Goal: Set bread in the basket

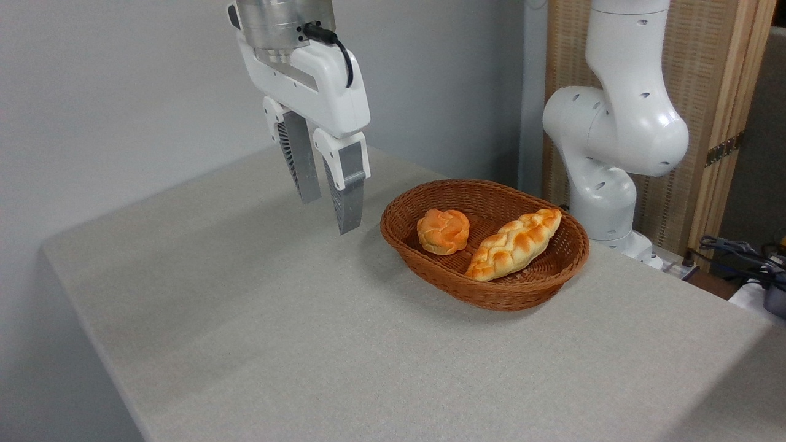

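— Position of the long braided golden-orange loaf [514,244]?

— It is found lying inside the oval reddish-brown wicker basket [430,273], long axis running near-left to far-right, beside a small round bun [443,231].

— And the gripper [328,197]?

— It is held above the grey counter [276,344], left of the basket; jaws parted, nothing held.

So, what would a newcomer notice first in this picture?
Probably the wicker basket right of centre on the grey table, holding a long braided bread and a small round bun. Next, the white pincer hanging empty above the table, left of the basket.
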Tool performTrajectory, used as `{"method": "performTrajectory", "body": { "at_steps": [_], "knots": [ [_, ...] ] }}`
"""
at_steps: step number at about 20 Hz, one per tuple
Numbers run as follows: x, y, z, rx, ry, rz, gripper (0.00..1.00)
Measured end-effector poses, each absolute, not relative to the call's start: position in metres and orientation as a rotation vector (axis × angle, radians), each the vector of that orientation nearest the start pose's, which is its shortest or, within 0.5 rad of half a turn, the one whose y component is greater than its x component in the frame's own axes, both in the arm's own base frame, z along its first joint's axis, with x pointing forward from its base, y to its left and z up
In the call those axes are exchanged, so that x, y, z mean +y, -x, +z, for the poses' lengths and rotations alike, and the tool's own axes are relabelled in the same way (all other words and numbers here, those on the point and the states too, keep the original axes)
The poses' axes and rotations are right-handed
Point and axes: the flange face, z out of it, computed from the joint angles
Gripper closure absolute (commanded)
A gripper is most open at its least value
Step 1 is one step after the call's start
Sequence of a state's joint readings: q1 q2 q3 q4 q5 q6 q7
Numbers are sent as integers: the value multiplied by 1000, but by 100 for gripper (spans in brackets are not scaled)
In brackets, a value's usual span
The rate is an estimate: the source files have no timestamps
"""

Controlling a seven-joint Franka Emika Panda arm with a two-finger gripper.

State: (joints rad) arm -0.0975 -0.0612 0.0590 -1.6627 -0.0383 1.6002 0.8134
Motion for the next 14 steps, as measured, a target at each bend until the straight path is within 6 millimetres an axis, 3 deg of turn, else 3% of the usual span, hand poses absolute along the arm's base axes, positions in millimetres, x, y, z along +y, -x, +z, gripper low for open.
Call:
{"method": "performTrajectory", "body": {
  "at_steps": [6, 14],
  "knots": [
    [-7, -537, 618, 1273, 2918, -30, 0],
    [-24, -537, 616, 1314, 2897, -24, 0]
  ]
}}
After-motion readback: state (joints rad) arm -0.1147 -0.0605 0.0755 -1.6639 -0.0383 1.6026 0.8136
